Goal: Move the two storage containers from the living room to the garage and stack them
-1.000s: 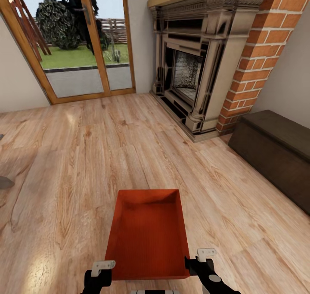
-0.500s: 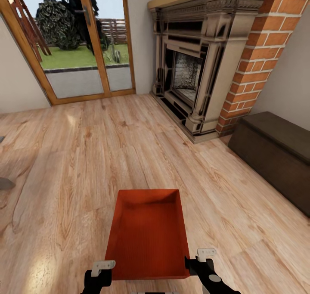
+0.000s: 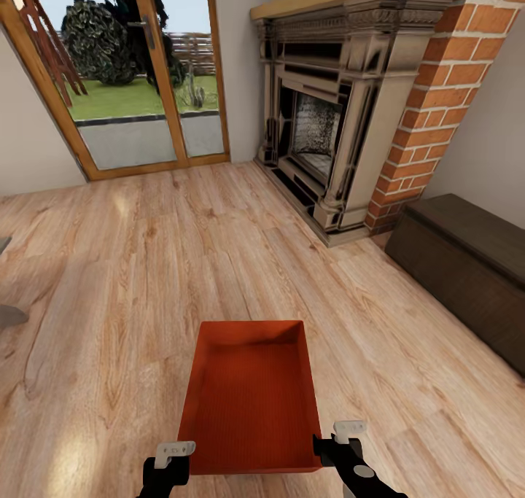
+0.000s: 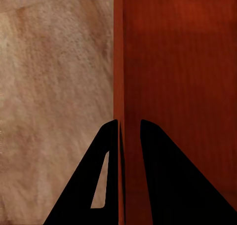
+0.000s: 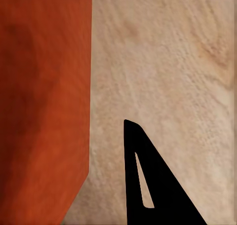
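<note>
The orange-red storage container [image 3: 249, 396] sits low in front of the robot, over the light wood floor [image 3: 109, 279] of the living room. The left tool [image 4: 129, 136] pinches the bin's thin side wall between its two fingers. The right tool [image 3: 343, 440] is at the bin's other side; I cannot tell if it grips. A brick fireplace [image 3: 335, 119] stands ahead.

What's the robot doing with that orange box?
The robot is carrying an orange-red open-top storage container in front of it, with the left gripper and right gripper at its near corners. The left gripper's fingers pinch the container's thin wall. It is over the light wood-plank floor near the red-brick fireplace.
</note>
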Tool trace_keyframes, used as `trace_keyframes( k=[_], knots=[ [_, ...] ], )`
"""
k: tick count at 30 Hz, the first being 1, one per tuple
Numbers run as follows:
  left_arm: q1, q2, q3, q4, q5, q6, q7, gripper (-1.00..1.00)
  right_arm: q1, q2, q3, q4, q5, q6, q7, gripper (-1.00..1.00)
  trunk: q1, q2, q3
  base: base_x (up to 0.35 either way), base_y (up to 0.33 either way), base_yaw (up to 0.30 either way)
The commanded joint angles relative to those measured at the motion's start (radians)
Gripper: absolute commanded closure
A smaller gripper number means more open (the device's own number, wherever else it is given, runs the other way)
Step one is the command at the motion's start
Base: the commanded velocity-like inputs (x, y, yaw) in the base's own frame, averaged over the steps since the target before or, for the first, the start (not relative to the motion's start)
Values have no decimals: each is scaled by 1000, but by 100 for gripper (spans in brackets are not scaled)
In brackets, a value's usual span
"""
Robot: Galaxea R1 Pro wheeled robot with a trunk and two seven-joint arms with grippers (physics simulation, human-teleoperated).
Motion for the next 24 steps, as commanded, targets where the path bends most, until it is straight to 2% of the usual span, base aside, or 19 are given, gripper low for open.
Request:
trace_keyframes(
  k=[1,24],
  knots=[
    [-1,0,18,-3,0,-3,6,100,0,-15,-5,2,-2,-3,-10,100,-4,7,3,0,0,0],
    [-1,0,18,-2,0,-3,6,100,0,-15,-5,2,-2,-3,-10,100,-92,168,75,0,0,0]
  ],
)
